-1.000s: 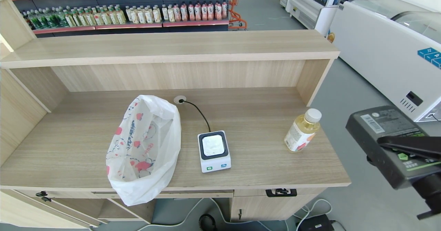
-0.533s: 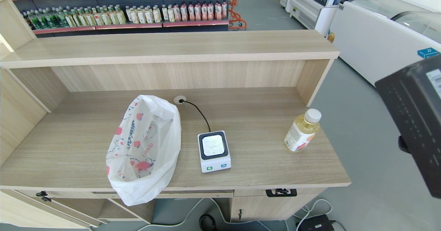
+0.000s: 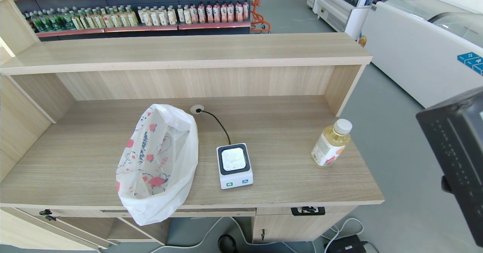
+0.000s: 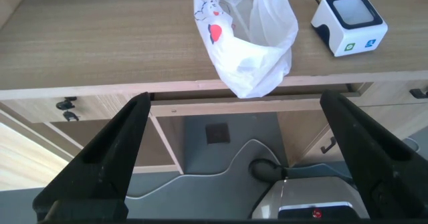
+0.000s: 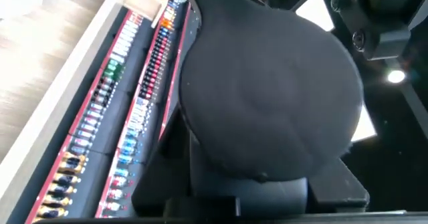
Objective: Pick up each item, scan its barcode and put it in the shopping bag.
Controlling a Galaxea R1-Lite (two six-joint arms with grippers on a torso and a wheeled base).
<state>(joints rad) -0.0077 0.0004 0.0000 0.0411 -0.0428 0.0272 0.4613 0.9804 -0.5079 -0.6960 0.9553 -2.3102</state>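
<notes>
The bottle (image 3: 332, 143) of yellowish drink with a white cap stands upright right of centre in the head view, near the right end of the bench (image 3: 75, 158). It is well apart from the white scanner (image 3: 234, 165) in the middle. A black cable (image 3: 217, 123) runs from the scanner to the back of the bench. Just left of the scanner lies the white, red-patterned shopping bag (image 3: 156, 162), its mouth open and its lower end hanging over the bench's front edge. The left gripper (image 4: 235, 103) is spread wide with nothing in it, raised in front of the bench, facing the bag. A dark item (image 3: 458, 162) shows at the right edge. The right gripper holds it.
</notes>
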